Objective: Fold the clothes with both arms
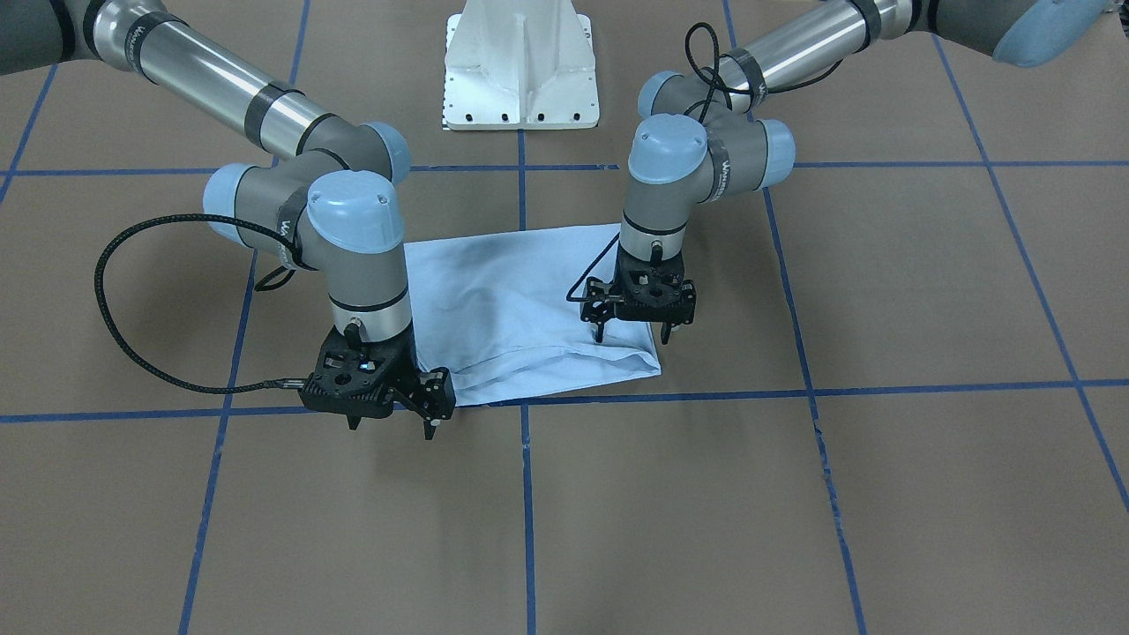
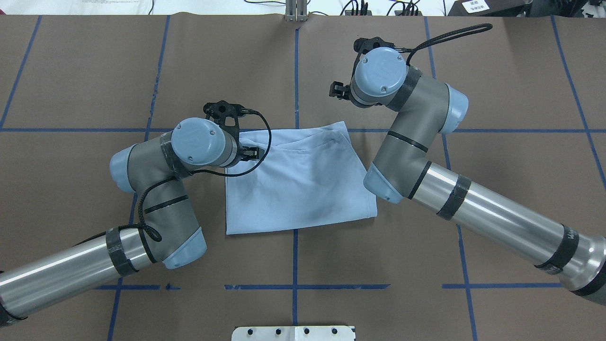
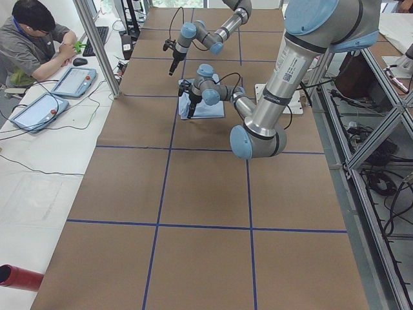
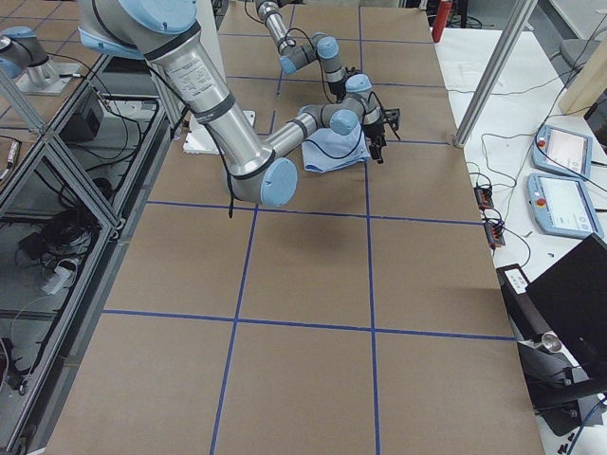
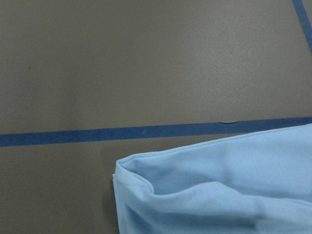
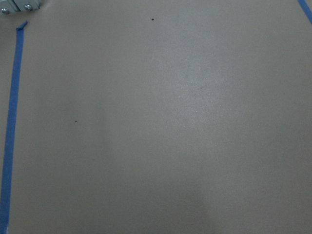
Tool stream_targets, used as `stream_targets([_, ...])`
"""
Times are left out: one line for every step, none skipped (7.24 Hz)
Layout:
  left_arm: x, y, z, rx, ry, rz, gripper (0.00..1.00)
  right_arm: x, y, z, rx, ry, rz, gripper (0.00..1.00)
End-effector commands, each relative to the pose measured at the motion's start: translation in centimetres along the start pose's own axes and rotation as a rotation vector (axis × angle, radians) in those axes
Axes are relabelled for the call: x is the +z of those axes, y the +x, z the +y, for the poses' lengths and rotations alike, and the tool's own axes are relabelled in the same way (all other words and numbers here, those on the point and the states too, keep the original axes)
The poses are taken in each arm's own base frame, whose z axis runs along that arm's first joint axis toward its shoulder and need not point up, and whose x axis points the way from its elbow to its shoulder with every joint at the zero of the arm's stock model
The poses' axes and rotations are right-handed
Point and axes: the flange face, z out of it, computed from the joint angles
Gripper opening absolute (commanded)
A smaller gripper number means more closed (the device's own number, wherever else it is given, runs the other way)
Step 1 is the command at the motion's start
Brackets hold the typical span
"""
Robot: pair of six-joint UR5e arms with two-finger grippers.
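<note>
The light blue T-shirt (image 1: 520,304) lies folded into a rough rectangle on the brown table, also seen from overhead (image 2: 298,184). Its print and neck are hidden. My left gripper (image 1: 633,335) hovers just above the shirt's corner farthest from the base, jaws open and empty. The left wrist view shows that folded corner (image 5: 219,190) beside a blue tape line. My right gripper (image 1: 392,429) is open and empty. It is raised above the table, just off the shirt's other far corner. The right wrist view shows only bare table.
The white pedestal base (image 1: 520,70) stands behind the shirt. Blue tape lines (image 1: 794,388) grid the brown table cover (image 1: 794,511). An operator (image 3: 32,39) sits at a side desk with tablets (image 3: 74,81) beyond the table's far edge.
</note>
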Motion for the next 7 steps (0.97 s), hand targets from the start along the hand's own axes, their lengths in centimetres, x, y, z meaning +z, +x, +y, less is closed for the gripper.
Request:
stream_targets([0.7, -1.1, -2.5, -0.022, 0.033, -0.038, 1.00, 0.1, 0.1, 0.1, -0.001, -0.001, 0.000, 1.00])
stream_targets([1.4, -3.2, -4.5, -0.038, 0.045, -0.073, 1.00, 0.2, 0.2, 0.1, 0.000, -0.002, 0.003, 1.00])
stream_targets([2.3, -5.6, -6.5, -0.040, 0.054, -0.115, 1.00, 0.3, 0.3, 0.1, 0.000, -0.001, 0.005, 1.00])
stream_targets([2.5, -7.0, -7.7, -0.033, 0.061, -0.136, 1.00, 0.4, 0.4, 0.4, -0.001, 0.000, 0.007, 1.00])
stream_targets([2.7, -7.7, -8.0, -0.028, 0.061, -0.148, 1.00, 0.3, 0.2, 0.6, 0.000, -0.002, 0.005, 1.00])
stream_targets([1.9, -7.2, -8.4, -0.029, 0.067, -0.131, 1.00, 0.4, 0.3, 0.6, -0.003, -0.002, 0.006, 1.00])
stream_targets([0.5, -6.6, -8.4, -0.015, 0.074, -0.103, 1.00, 0.5, 0.4, 0.6, -0.006, -0.006, 0.008, 1.00])
